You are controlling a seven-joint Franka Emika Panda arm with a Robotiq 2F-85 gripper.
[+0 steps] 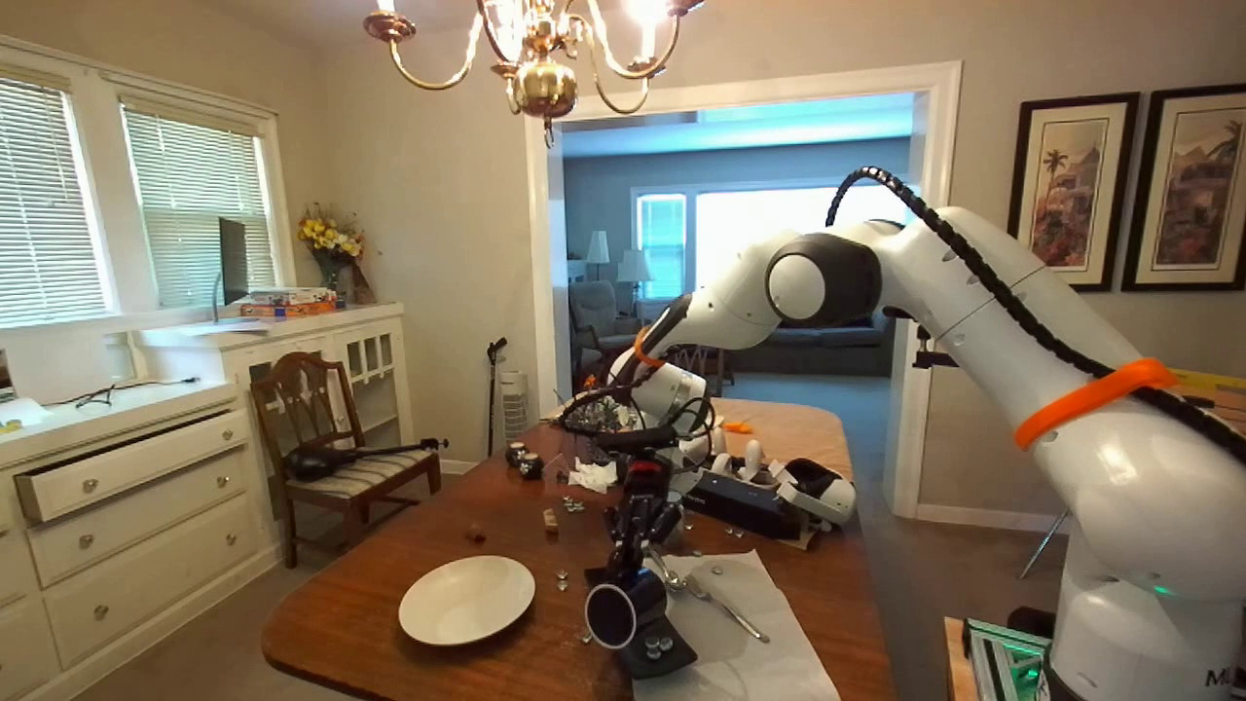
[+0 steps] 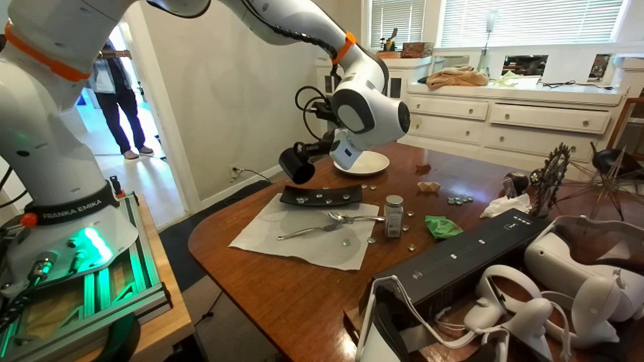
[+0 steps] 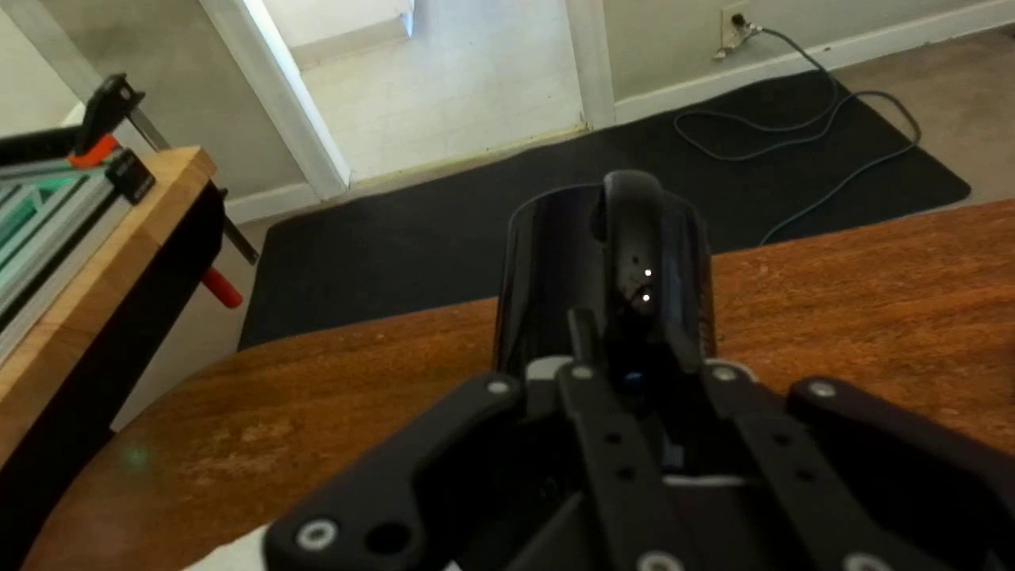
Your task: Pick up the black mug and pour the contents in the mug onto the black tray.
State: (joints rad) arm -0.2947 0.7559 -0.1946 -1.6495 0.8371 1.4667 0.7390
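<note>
The black mug, seen in an exterior view (image 1: 628, 606), in another exterior view (image 2: 294, 163) and in the wrist view (image 3: 547, 270), is held in the air, tipped over on its side. My gripper (image 3: 634, 357) is shut on the mug's handle; it also shows in both exterior views (image 1: 642, 545) (image 2: 313, 149). The black tray (image 2: 332, 197) lies below the mug on the white sheet's far edge, with several clear glass beads on it. It also shows in an exterior view (image 1: 672, 662), partly hidden by the mug. The wrist view does not show the tray or the mug's inside.
A white plate (image 1: 467, 600) stands beside the tray. A fork (image 2: 308, 232), a spoon (image 2: 352, 218) and a small jar (image 2: 393, 216) are on or by the white sheet (image 2: 302, 251). A long black box (image 2: 463, 256) and a white headset (image 2: 578, 266) are farther along the table.
</note>
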